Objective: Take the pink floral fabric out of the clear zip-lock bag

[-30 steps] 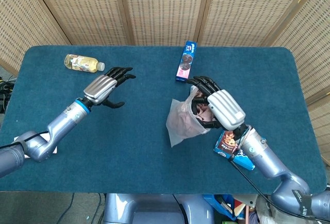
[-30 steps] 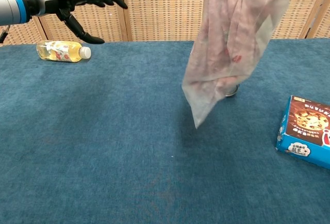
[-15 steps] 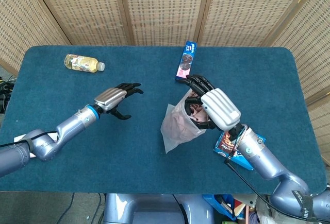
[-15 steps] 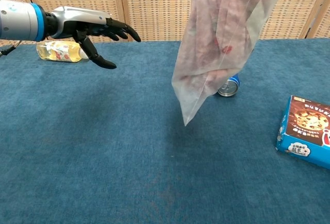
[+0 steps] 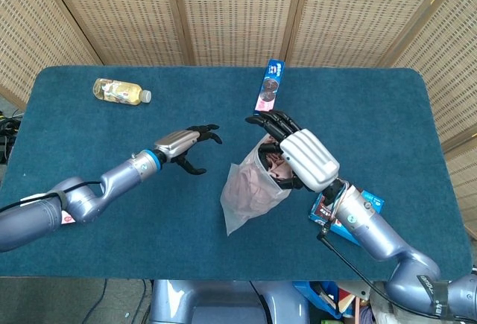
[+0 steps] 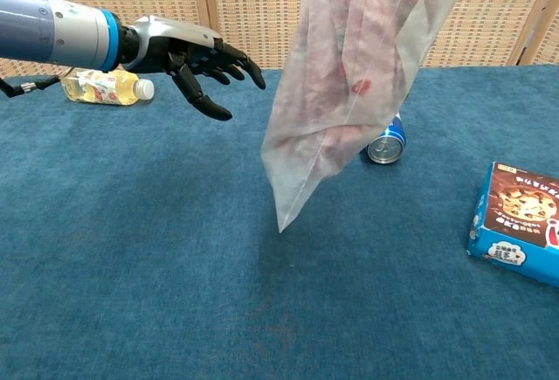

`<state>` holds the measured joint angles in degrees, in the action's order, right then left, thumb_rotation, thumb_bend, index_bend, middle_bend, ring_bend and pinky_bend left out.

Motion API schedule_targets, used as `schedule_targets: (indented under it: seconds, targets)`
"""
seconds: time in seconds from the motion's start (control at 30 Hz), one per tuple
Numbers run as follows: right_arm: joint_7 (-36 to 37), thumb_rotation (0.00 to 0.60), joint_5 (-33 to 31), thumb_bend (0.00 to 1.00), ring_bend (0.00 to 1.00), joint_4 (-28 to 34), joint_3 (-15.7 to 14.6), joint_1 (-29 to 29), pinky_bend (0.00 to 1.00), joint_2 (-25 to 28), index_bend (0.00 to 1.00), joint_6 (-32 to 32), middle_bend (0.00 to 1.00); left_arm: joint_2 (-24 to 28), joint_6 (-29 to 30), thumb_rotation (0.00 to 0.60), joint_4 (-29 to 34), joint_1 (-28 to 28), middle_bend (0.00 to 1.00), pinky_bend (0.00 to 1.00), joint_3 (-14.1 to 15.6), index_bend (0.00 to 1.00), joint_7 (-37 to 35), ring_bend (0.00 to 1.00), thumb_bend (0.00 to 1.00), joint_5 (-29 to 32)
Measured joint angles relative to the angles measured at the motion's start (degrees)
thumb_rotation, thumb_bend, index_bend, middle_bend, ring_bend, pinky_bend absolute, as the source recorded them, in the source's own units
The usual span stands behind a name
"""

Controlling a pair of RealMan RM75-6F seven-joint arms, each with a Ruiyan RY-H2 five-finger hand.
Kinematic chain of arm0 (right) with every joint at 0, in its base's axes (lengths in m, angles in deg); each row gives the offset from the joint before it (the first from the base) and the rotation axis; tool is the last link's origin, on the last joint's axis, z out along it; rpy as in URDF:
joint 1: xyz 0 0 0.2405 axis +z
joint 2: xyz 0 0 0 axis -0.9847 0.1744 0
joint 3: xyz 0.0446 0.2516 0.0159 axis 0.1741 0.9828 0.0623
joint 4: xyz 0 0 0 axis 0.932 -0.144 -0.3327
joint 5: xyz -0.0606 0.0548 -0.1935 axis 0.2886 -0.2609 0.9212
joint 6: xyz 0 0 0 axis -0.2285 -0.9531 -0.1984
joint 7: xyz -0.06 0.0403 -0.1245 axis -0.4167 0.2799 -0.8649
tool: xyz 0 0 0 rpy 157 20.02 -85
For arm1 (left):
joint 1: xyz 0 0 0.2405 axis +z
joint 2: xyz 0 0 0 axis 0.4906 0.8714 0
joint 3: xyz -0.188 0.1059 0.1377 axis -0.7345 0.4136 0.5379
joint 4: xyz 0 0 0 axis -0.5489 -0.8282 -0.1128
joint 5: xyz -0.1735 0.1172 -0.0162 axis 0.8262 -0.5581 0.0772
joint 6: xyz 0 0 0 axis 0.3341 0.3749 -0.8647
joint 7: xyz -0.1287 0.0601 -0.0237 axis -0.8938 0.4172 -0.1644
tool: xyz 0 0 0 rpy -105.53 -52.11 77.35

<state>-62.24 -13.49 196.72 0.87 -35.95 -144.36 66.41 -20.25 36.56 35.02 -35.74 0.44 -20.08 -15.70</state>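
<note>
The clear zip-lock bag (image 5: pixel 246 190) (image 6: pixel 336 109) hangs above the table with the pink floral fabric (image 5: pixel 274 162) (image 6: pixel 349 39) bunched inside it. My right hand (image 5: pixel 294 153) grips the bag at its upper, open end; in the chest view that hand is out of frame above. My left hand (image 5: pixel 191 144) (image 6: pixel 196 61) hovers just left of the bag, fingers spread and holding nothing, apart from the bag.
A yellow drink bottle (image 5: pixel 119 91) (image 6: pixel 105 86) lies at the far left. A blue can (image 5: pixel 268 88) (image 6: pixel 385 144) lies behind the bag. A blue snack box (image 5: pixel 346 216) (image 6: pixel 517 223) sits under my right forearm on the blue table (image 5: pixel 112 220).
My left hand has travelled right and lower toward the bag. My right hand has carried the bag leftward, and the bag's bottom corner swung left.
</note>
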Motion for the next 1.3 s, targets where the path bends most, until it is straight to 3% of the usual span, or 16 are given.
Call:
schedule_targets:
  seconds: [0.83,1.3]
  targets:
    - [-1.7,0.600,0.2,0.72,0.04,2.1,-0.1,1.4,0.04,0.2,0.76,-1.0,0.13,-4.7,-5.7,0.600,-3.6,-4.5,0.00,0.00,-1.2,0.35,-11.6,0.00,0.33,-2.1]
    - [-2.3,0.600,-0.7,0.72,0.04,2.4,0.0,2.0,0.04,-0.1,0.76,-1.1,0.13,-5.3,-6.1,0.600,-5.0,-6.7,0.00,0.00,1.5,0.38,-19.5,0.00,0.38,-6.3]
